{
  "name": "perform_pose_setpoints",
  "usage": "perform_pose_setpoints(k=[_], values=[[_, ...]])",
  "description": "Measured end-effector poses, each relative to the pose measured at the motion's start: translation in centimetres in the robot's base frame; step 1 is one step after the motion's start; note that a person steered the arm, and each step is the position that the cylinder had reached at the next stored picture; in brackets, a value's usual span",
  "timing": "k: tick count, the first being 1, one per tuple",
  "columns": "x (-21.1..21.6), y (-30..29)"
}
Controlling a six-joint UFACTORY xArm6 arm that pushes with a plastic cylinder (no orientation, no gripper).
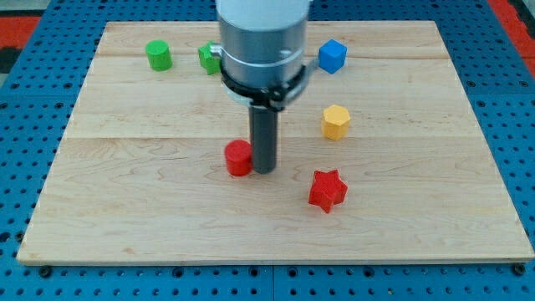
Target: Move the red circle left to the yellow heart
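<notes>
The red circle (238, 158) sits on the wooden board near the middle. My tip (264, 170) stands right beside it, touching or nearly touching its right side. A yellow block (335, 122) lies up and to the right of the tip; it looks six-sided rather than heart-shaped from here. A red star (327, 190) lies to the lower right of the tip.
A green cylinder (158, 55) sits at the board's top left. Another green block (209, 58) is partly hidden behind the arm (261, 42). A blue cube (332, 56) sits at the top, right of the arm. The board (125, 209) lies on a blue pegboard table.
</notes>
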State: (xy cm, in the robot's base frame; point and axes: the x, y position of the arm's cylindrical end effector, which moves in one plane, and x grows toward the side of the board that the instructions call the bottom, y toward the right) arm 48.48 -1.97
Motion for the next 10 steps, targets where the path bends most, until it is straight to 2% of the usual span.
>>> perform_pose_setpoints(k=[1,2,4,6,7,9,10], values=[[0.2,-2.4],[2.2,-0.9],[-0.7,-8.4],[-2.3,-10.1],[-0.6,-10.0],[-2.8,-18.6],[-3.8,-18.0]])
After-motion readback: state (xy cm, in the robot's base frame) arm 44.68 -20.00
